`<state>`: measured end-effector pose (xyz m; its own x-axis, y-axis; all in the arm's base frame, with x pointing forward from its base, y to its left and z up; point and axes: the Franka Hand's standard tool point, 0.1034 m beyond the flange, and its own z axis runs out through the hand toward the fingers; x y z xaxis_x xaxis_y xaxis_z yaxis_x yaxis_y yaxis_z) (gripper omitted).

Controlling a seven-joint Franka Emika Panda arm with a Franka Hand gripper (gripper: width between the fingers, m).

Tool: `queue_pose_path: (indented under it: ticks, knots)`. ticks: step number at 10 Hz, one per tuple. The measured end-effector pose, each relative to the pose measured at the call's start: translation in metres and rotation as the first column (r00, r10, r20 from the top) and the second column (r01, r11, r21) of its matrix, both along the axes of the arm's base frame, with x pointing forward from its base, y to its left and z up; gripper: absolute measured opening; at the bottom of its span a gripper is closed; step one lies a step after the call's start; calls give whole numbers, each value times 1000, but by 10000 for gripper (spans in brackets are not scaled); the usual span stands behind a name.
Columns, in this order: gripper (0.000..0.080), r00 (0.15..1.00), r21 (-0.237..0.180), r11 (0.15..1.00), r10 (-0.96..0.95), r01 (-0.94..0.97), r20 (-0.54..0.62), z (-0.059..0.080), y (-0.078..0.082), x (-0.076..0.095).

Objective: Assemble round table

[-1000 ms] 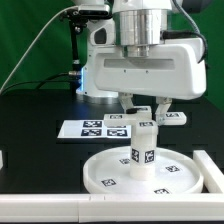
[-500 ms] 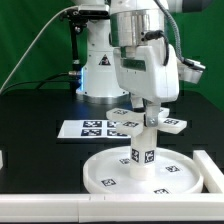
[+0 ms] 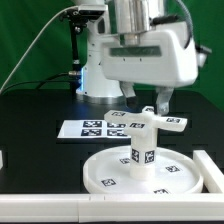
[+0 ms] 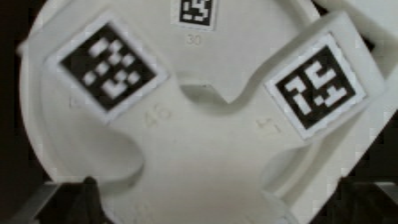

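only the wrist view shows the base piece (image 4: 214,110) tags close.

disc (image 3: 150,175): white all over, with small black-and-white square tags on its face
leg (image 3: 142,148): white, and there's a black-and-white tag on its side
base piece (image 3: 152,123): white; in the wrist view (image 4: 196,110), bold black-and-white tags
marker board (image 3: 95,128): white, printed with black squares
surface (image 3: 35,130): black
backdrop (image 3: 25,40): green
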<state>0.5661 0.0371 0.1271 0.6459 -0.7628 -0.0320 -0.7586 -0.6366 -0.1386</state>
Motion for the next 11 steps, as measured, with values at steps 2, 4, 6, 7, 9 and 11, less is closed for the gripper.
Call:
queue_pose_path:
  ticks: [2,4,6,7,9,11]
  knots:
    - [649,981,-17,981,194,-194,6,0,2,0]
    - [649,953,-28,953,303,-302,16,-1,1,-1]
    - [649,808,-71,807,589,-586,29,-1,1,-1]
    - [649,655,-101,654,755,-750,27,-1,4,-1]
    - [649,487,-121,486,873,-865,22,-3,7,-2]
    - [649,404,-131,403,914,-906,20,-3,6,-2]
